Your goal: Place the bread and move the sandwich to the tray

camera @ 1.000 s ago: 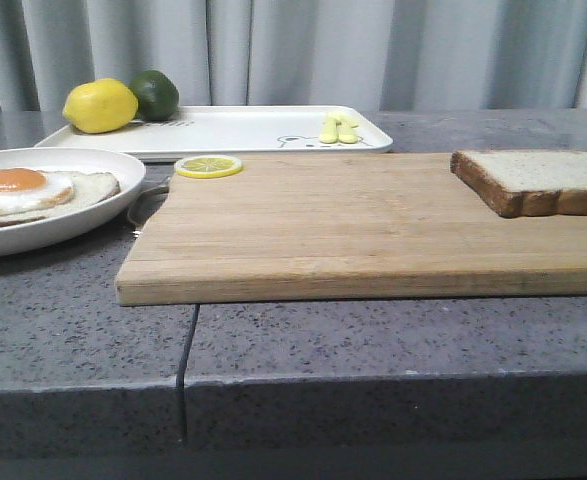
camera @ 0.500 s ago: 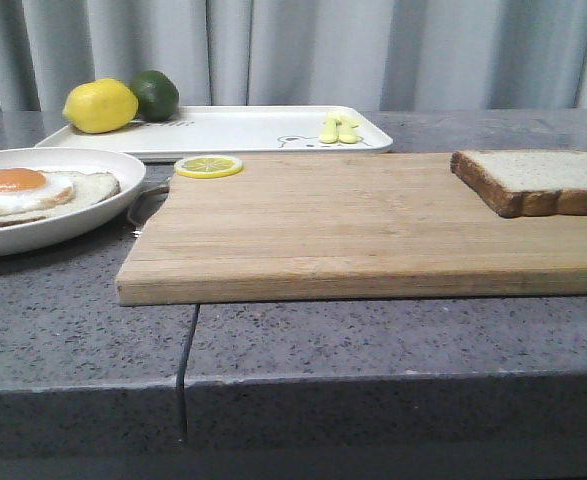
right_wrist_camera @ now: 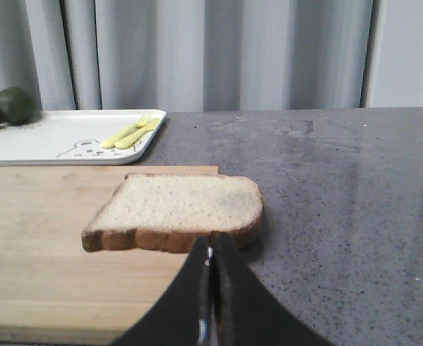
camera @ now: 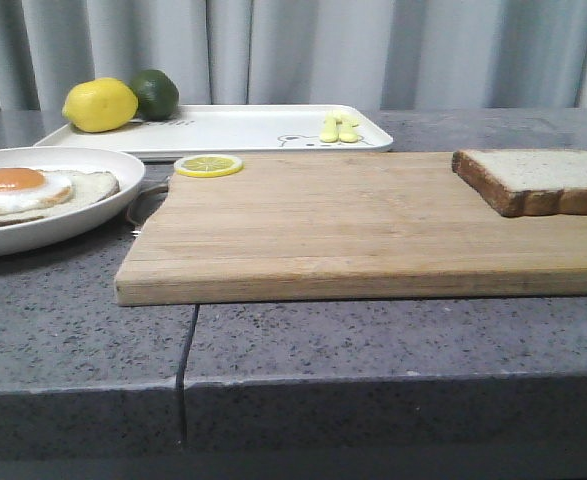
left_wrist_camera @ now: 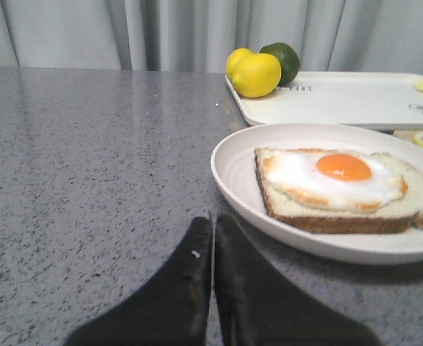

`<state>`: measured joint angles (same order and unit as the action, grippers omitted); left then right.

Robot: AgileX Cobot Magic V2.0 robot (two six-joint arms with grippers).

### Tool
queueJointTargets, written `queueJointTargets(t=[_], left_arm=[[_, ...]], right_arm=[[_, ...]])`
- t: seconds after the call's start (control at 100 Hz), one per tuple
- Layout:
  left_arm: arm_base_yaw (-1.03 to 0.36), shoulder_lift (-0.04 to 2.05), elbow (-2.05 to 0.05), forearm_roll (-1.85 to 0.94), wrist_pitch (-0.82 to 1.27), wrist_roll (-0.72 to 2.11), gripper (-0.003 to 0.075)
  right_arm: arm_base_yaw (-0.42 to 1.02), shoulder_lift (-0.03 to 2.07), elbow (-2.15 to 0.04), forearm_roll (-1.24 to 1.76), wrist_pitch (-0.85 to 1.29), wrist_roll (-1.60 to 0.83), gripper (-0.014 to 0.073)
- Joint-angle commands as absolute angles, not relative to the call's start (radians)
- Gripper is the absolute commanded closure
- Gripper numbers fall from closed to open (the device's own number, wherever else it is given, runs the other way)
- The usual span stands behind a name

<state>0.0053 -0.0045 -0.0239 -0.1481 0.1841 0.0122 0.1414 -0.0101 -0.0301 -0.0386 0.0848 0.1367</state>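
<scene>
Nearest the camera, a grey speckled counter (camera: 373,340) ran across the front view, with a seam down its front edge. On it lay a wooden cutting board (camera: 353,230), bare over most of its surface. The bread (camera: 538,180) sat flat at the board's right far corner, its brown crust facing the camera; in the right wrist view its right end hung past the board's edge above the counter. The right gripper (right_wrist_camera: 210,252) showed only in its own wrist camera, its two dark fingers pressed together with nothing between them, held just in front of the slice's crust; whether it touched the crust could not be told. To the left of the board stood the sandwich (camera: 33,190): a round white plate bearing one slice topped with a fried egg, the orange yolk up. The left gripper (left_wrist_camera: 212,229) was likewise closed and empty, its tips just beside the plate's near rim. A lemon slice (camera: 208,166) rested on the board's far left corner. Behind the board lay the tray (camera: 243,130), flat on the counter, carrying a small yellow fork and spoon (camera: 338,129) near its right end and a lemon (camera: 100,105) and a lime (camera: 154,94) at its left end. A grey curtain (camera: 373,50) hung behind everything.
</scene>
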Motion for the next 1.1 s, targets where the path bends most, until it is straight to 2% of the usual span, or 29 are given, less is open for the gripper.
queueJointTargets(t=[0.0, 0.1, 0.23, 0.53, 0.8, 1.09], left_arm=[[0.0, -0.024, -0.114, -0.227, 0.104, 0.006, 0.0739], [0.0, 0.018, -0.209, -0.253, 0.198, 0.006, 0.0739], [0.0, 0.136, -0.404, -0.266, 0.488, 0.006, 0.0739], [0.0, 0.459, -0.808, -0.345, 0.884, 0.091, 0.0739], [0.0, 0.623, -0.912, -0.505, 0.952, 0.093, 0.0739], [0.0, 0.736, -0.912, -0.503, 0.974, 0.093, 0.0739]], right_arm=[[0.144, -0.005, -0.134, -0.021, 0.094, 0.145, 0.0654], [0.144, 0.072, -0.269, -0.02, 0.277, 0.145, 0.0654], [0.144, 0.222, -0.436, -0.02, 0.464, 0.145, 0.0654], [0.144, 0.586, -0.711, -0.02, 0.537, 0.145, 0.0654], [0.144, 0.756, -0.748, -0.02, 0.527, 0.145, 0.0654], [0.144, 0.794, -0.748, -0.019, 0.519, 0.145, 0.0654]])
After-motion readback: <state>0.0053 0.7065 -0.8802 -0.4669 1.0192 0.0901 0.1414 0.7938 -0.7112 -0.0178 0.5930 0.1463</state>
